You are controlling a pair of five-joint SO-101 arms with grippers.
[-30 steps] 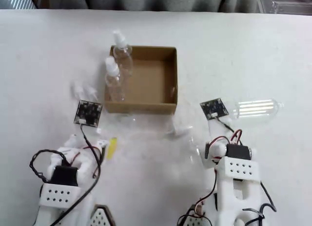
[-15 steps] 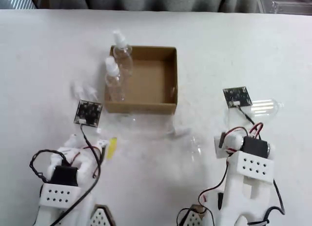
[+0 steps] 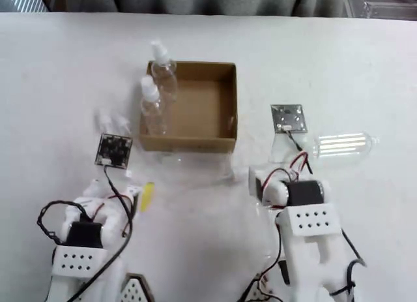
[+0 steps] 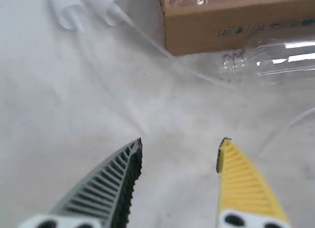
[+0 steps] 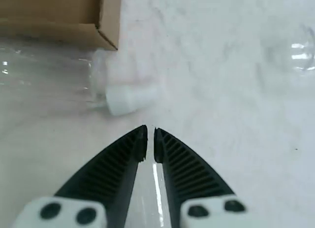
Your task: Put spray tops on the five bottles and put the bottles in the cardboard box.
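Note:
The cardboard box (image 3: 195, 109) stands open mid-table, with two capped bottles (image 3: 156, 93) at its left wall. A clear bottle (image 3: 189, 166) lies along the box's front; in the right wrist view its neck (image 5: 98, 78) meets a white spray top (image 5: 130, 99). My right gripper (image 5: 150, 134) sits just short of that top, black fingers shut, with a thin pale streak between them that I cannot identify. My left gripper (image 4: 179, 144) hovers open over bare table, grey and yellow fingers apart. Two loose spray tops (image 4: 74, 14) lie beyond it, left of the box (image 4: 236, 21).
Another clear bottle (image 3: 342, 145) without a top lies on its side to the right of the box, its end showing in the right wrist view (image 5: 302, 50). A thin clear dip tube (image 4: 162, 53) runs across the table ahead of the left gripper.
The right arm swung out to the right, then came back left and forward toward the box's front right corner. The left arm has barely shifted.

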